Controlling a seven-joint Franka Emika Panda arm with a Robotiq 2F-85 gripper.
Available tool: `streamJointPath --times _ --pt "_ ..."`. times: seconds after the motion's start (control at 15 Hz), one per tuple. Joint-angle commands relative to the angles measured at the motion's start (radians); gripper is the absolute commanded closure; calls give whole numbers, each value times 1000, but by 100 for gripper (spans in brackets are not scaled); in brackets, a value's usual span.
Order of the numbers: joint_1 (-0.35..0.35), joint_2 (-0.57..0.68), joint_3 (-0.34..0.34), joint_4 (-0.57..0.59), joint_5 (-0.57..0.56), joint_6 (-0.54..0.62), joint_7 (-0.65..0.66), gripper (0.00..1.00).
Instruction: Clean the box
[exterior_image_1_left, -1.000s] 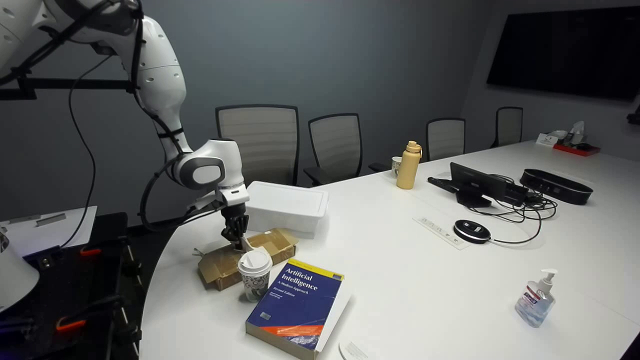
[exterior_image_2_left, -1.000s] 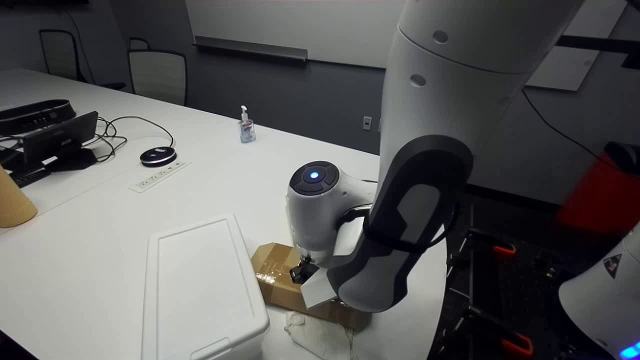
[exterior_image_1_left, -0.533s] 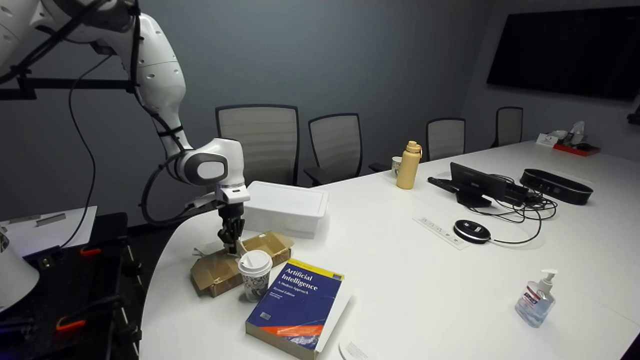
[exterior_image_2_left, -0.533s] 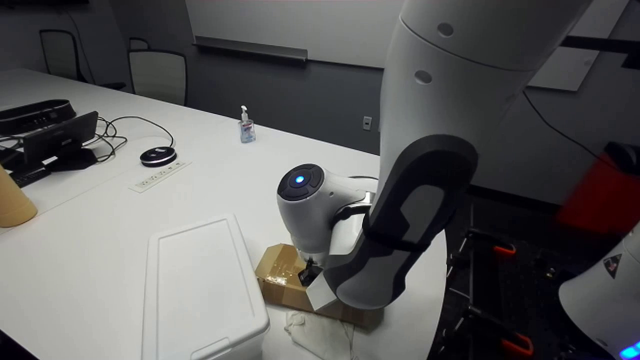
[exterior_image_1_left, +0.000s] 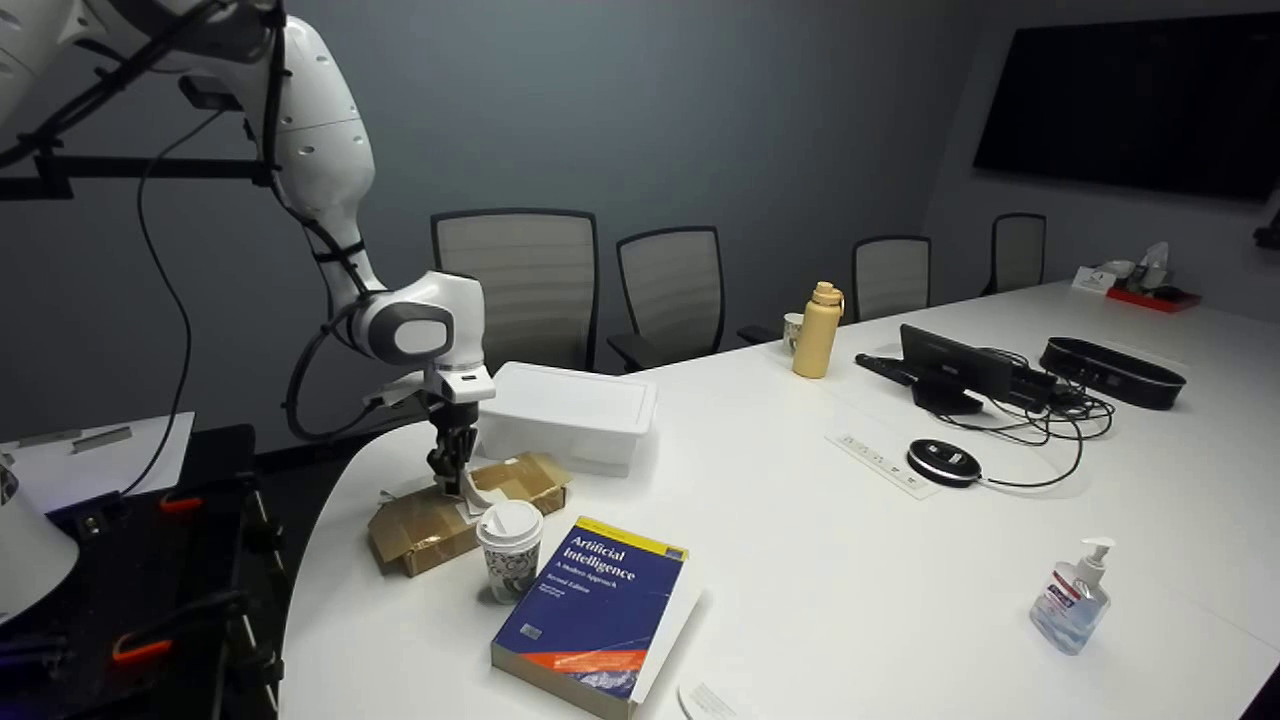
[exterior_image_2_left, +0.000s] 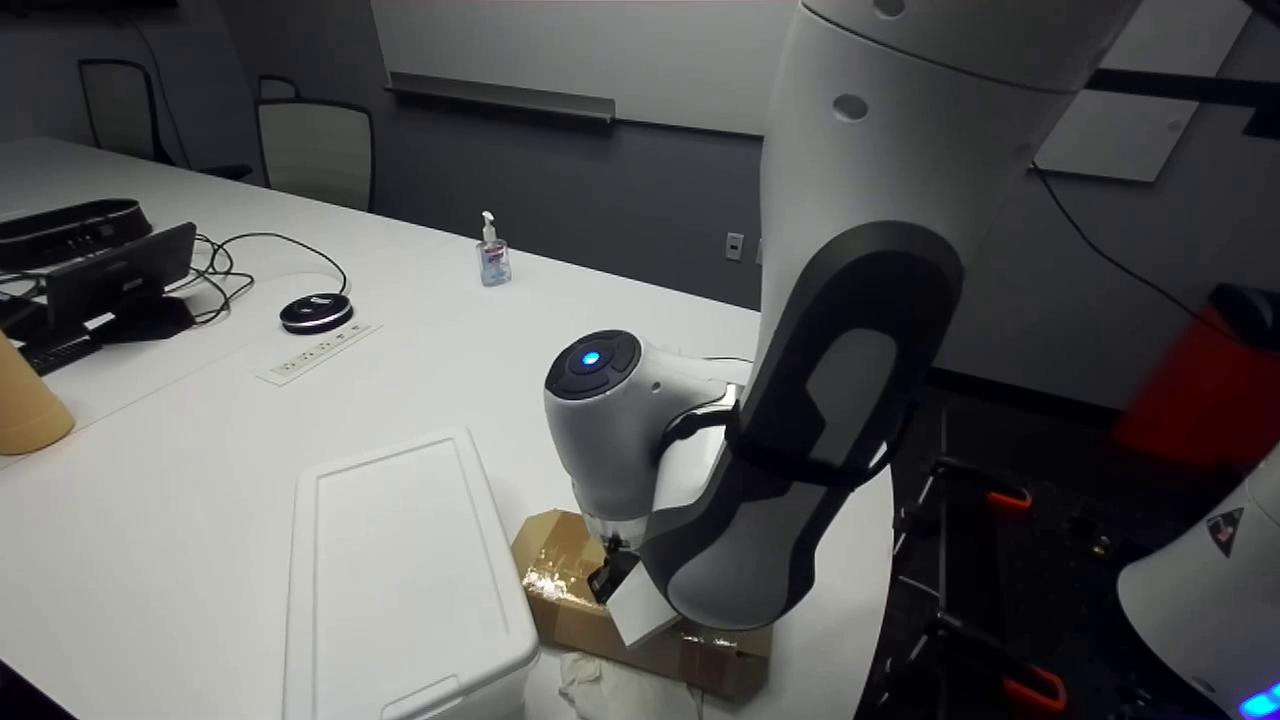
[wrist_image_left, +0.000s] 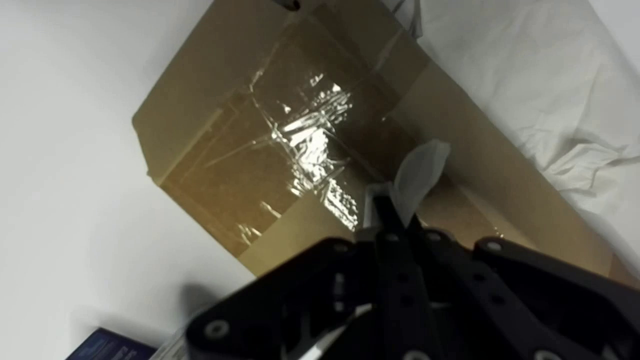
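Note:
The open brown cardboard box (exterior_image_1_left: 425, 525) lies on the white table and is seen in both exterior views (exterior_image_2_left: 565, 575). Shiny tape covers its inside in the wrist view (wrist_image_left: 225, 165). My gripper (wrist_image_left: 397, 215) is shut on a thin white tissue (wrist_image_left: 421, 172) and points down into the box. In an exterior view the gripper (exterior_image_1_left: 455, 485) is low over the middle of the box, and the tissue (exterior_image_1_left: 482, 495) trails toward the cup side. Whether the tissue touches the box floor is hard to tell. In an exterior view the fingertips (exterior_image_2_left: 610, 580) are partly hidden by the arm.
A crumpled white cloth (exterior_image_2_left: 625, 690) lies along the box's side. A lidded white bin (exterior_image_1_left: 570, 410) stands close behind. A paper cup (exterior_image_1_left: 512, 560) is very near the box, with a thick blue book (exterior_image_1_left: 600, 610) beside it. A sanitizer bottle (exterior_image_1_left: 1070, 600) stands farther off.
The gripper and tissue have moved left in one exterior view, and the box has slid left along with them. The cup and book have stayed put.

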Motion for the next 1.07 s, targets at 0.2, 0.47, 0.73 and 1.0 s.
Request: streamJointPath --times 0.2,0.47,0.73,1.0 --pt "135 36 -127 -27 -63 131 143 100" --pt "290 71 -265 -30 -96 33 214 100" --pt "281 36 -236 -46 -122 -57 171 100" --pt "156 -22 -111 -60 -105 -36 63 100"
